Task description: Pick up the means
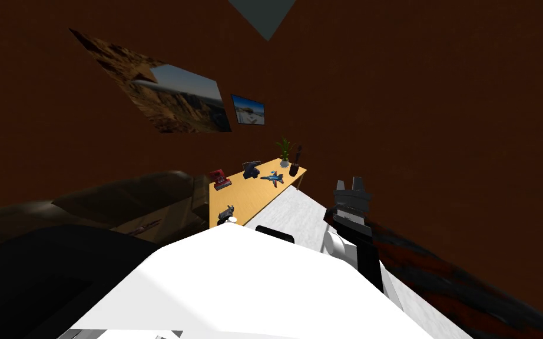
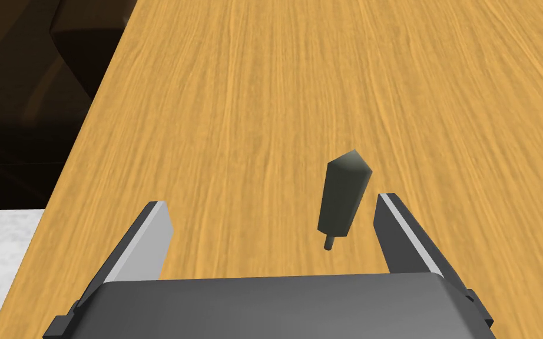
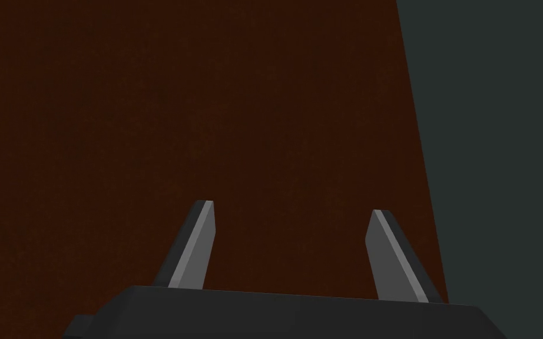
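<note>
My left gripper (image 2: pixel 272 203) is spread wide, low over the table (image 2: pixel 264 88). The dark peg (image 2: pixel 343 200) sits inside the gap, well off centre and near one side. I judge I should shift sideways to centre it, settle lower, then close slowly so it isn't knocked away. My right gripper (image 3: pixel 291 208) hangs spread and idle.

Dark red-brown walls (image 1: pixel 441 118), grey ceiling (image 1: pixel 262 15), large mountain picture (image 1: pixel 170 94) beside a small framed picture (image 1: pixel 248 110), light wood worktop (image 1: pixel 247 194), dark sofa (image 1: pixel 135 203) next to it, pale speckled floor (image 1: pixel 300 215).
</note>
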You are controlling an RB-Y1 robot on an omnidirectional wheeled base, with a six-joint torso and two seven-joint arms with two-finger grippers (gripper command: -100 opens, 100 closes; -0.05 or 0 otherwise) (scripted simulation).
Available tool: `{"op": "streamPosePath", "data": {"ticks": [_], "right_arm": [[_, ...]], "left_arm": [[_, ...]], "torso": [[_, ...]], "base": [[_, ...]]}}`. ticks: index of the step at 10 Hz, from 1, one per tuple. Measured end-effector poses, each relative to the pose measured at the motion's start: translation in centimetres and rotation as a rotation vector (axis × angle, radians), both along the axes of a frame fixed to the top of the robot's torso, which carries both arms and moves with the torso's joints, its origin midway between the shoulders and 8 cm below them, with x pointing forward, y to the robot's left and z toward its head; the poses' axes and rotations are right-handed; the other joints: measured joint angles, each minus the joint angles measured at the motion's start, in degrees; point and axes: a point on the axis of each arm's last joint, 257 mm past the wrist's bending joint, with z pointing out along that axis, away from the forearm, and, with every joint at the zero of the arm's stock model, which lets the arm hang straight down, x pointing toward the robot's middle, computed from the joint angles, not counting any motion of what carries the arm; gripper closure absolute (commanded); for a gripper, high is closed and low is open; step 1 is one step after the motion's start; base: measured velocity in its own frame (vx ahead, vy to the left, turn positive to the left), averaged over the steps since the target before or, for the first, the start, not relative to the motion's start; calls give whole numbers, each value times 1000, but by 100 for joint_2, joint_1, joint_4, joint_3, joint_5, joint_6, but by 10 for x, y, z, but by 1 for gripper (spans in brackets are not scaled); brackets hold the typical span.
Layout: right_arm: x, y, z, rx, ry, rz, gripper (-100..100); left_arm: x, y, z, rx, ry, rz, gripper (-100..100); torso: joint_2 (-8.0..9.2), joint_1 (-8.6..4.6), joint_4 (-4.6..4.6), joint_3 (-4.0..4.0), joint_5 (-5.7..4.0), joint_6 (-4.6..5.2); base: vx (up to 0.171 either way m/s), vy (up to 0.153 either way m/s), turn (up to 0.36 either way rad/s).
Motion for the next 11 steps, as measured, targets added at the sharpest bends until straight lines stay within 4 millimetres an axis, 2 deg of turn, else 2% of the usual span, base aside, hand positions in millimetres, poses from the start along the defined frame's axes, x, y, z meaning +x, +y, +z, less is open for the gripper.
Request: {"op": "streamPosePath", "data": {"ticks": [2, 4, 8, 9, 11], "right_arm": [[0, 0, 0, 0, 0, 0, 0], [0, 0, 0, 0, 0, 0, 0], [0, 0, 0, 0, 0, 0, 0], [0, 0, 0, 0, 0, 0, 0], [0, 0, 0, 0, 0, 0, 0]], "left_arm": [[8, -4, 0, 3, 2, -17, -100], [31, -23, -1, 1, 1, -46, -100], [89, -77, 1, -3, -3, -134, -100], [97, -95, 1, -5, -1, -159, -100], [120, -106, 8, 2, -6, -193, -100]], "torso": [[-9, -21, -2, -5, -4, 0], [-3, -6, -1, -2, -2, 1], [-2, 0, 0, -1, 0, 1], [4, 4, -1, 1, 1, -4], [-4, -14, -1, -2, -3, 2]], "base": [[-11, 20, 133], [-35, 67, 196], [-31, 73, 186], [-32, 57, 116], [-14, 37, 109]]}}
